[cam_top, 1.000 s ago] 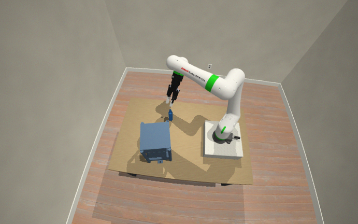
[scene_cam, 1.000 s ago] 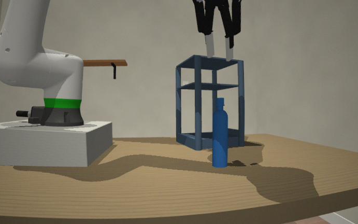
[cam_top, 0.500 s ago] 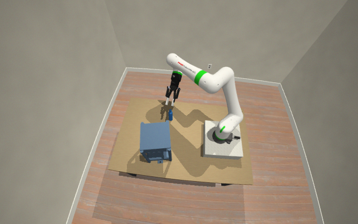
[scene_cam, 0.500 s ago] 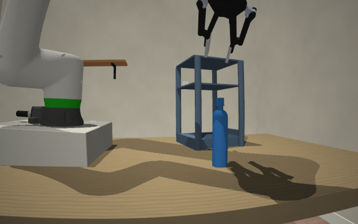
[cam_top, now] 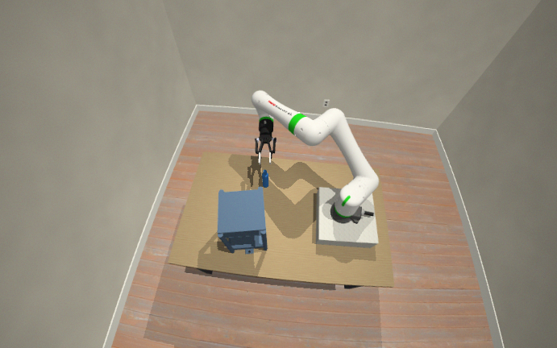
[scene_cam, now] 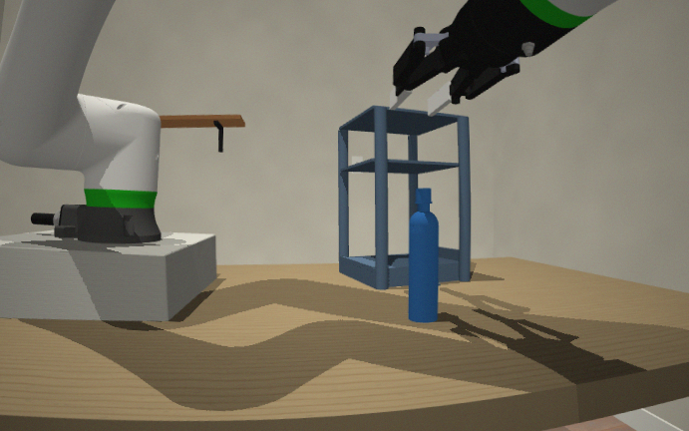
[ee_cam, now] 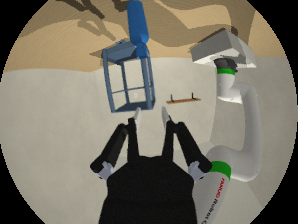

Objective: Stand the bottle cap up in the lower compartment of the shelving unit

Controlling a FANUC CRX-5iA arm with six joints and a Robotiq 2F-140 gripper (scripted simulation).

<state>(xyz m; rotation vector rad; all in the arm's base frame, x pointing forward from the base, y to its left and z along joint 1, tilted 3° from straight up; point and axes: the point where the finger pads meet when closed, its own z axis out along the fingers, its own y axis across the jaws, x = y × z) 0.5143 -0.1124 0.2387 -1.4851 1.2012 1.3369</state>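
The blue bottle (cam_top: pixel 265 178) stands upright, cap up, on the wooden table just beside the blue shelving unit (cam_top: pixel 241 213). In the exterior view the bottle (scene_cam: pixel 423 262) stands in front of the unit (scene_cam: pixel 403 196), whose lower compartment is empty. My gripper (cam_top: pixel 264 159) hangs in the air well above the bottle, tilted, with its fingertips (scene_cam: pixel 416 104) at about the level of the unit's top shelf. The fingers are partly apart with nothing between them. In the wrist view the fingertips are far from the bottle (ee_cam: pixel 137 23) and the unit (ee_cam: pixel 128 79).
My arm's base sits on a grey pedestal (cam_top: pixel 347 221) on the table's right side, also seen in the exterior view (scene_cam: pixel 84 273). A small brown wall shelf with a bracket (scene_cam: pixel 201 121) hangs behind. The arm casts dark shadows across the table.
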